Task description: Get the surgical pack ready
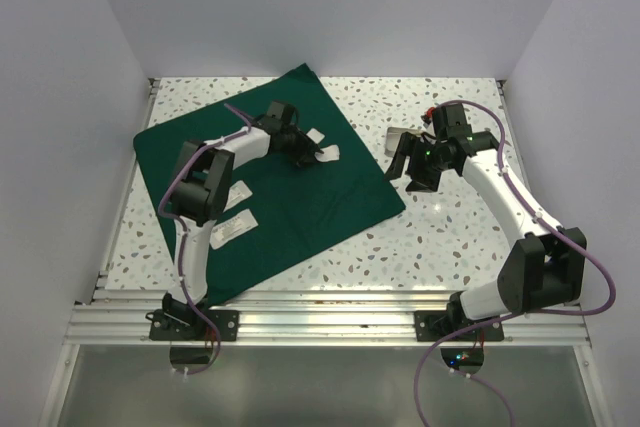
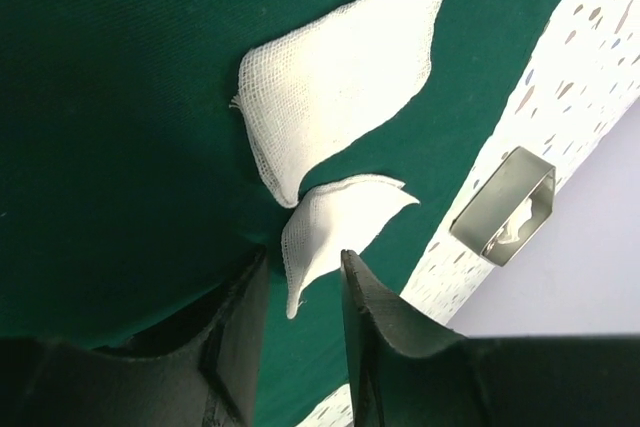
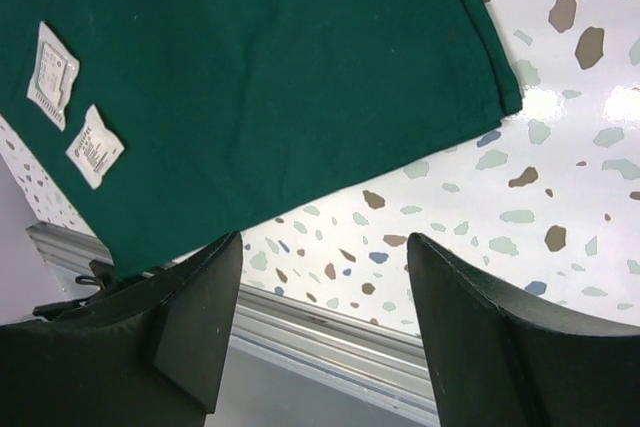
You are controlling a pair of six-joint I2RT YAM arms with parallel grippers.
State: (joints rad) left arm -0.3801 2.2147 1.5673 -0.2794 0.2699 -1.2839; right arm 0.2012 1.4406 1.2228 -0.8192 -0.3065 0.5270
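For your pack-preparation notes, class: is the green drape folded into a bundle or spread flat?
Spread flat: the green drape lies open on the table, gauze pads and packets resting on it.

Left arm (image 1: 198,247) and right arm (image 1: 500,187): white link shells, black joint housings. Purple cable (image 1: 604,277) routed along each. Fingers (image 3: 190,327): black, wedge-shaped.
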